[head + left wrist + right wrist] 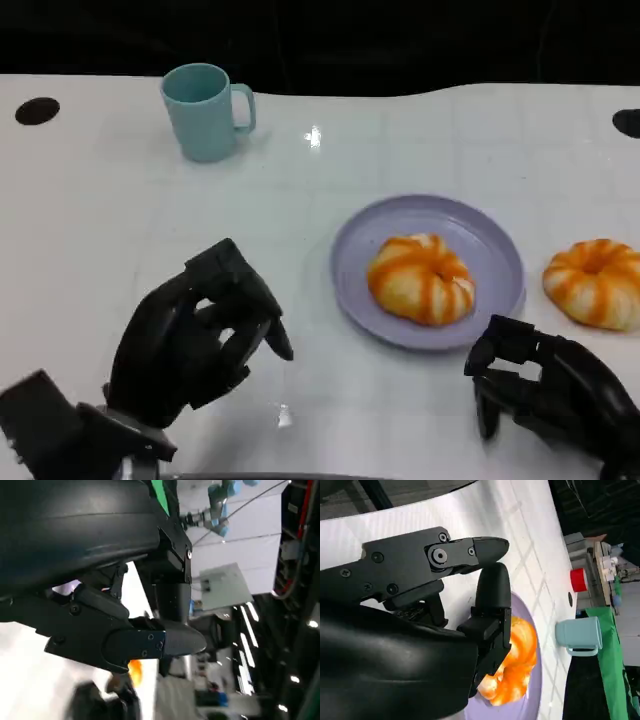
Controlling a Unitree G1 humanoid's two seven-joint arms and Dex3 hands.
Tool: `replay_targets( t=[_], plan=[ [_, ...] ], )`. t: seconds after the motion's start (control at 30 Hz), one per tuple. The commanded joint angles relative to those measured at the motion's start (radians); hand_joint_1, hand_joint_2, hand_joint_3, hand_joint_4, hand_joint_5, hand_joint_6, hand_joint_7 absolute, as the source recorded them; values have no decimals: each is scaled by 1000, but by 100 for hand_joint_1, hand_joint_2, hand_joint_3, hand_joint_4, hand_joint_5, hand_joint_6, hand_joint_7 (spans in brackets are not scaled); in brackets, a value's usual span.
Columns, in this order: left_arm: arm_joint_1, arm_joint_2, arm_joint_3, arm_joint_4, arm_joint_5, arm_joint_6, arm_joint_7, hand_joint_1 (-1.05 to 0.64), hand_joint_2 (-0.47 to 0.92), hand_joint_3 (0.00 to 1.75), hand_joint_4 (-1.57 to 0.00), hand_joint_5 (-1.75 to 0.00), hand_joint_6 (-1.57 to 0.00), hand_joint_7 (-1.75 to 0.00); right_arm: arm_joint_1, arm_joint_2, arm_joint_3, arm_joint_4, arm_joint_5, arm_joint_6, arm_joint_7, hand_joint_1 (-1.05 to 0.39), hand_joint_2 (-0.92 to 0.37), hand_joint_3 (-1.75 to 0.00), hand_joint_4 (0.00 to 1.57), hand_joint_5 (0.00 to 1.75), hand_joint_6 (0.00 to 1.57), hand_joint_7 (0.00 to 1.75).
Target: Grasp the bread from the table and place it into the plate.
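Bread (421, 279) sits on the plate (500, 245); we see our left hand (195, 340) and right hand (545, 390) loosely curled, holding nothing.

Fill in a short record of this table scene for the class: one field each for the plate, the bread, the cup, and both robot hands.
plate: lavender plate on the white table, right of centre
bread on plate: one orange-striped bread ring lies in it
bread on table: a second bread ring lies to the right of the plate, apart from it
cup: teal mug, upright, far left
left hand: fingers curled, holding nothing
right hand: near the plate's front edge, holding nothing
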Motion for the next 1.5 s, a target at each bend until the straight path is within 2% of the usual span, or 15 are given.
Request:
replay_targets(
  t=[0.03,0.2,0.43,0.7,1.1,1.43,1.5],
  plan=[
    [32,-21,55,-31,-58,81,-65,-76,92,32,-89,-175,-67,-175,21,-19,-2,8,-4,4,3,-60,-92,-22,70,175,69,146],
    [54,-44,102,-34,-100,166,-130,-78,92,30,-94,-175,-71,-175,19,-16,-8,12,8,12,13,-59,-92,-22,70,175,69,146],
    [49,-48,183,49,-179,305,-284,-79,92,26,-91,-175,-69,-175,21,-15,-11,10,15,19,19,-59,-92,-20,71,175,70,145],
    [52,-61,234,79,-180,409,-359,-82,92,23,-96,-175,-77,-170,28,-19,-7,1,10,12,17,-58,-92,-22,71,175,69,146],
    [46,-100,290,108,-165,473,-366,-81,92,19,-99,-175,-85,-155,41,-22,-5,-29,9,40,3,-60,-92,-19,73,175,71,145],
    [29,-108,295,137,-127,467,-389,-82,92,17,-95,-175,-84,-154,35,-29,-12,-17,20,34,21,-59,-92,-20,73,175,71,145],
    [27,-113,299,146,-122,448,-397,-81,92,19,-95,-175,-81,-159,33,-29,-13,-9,23,20,31,-58,-92,-22,72,175,69,148]
  ],
)
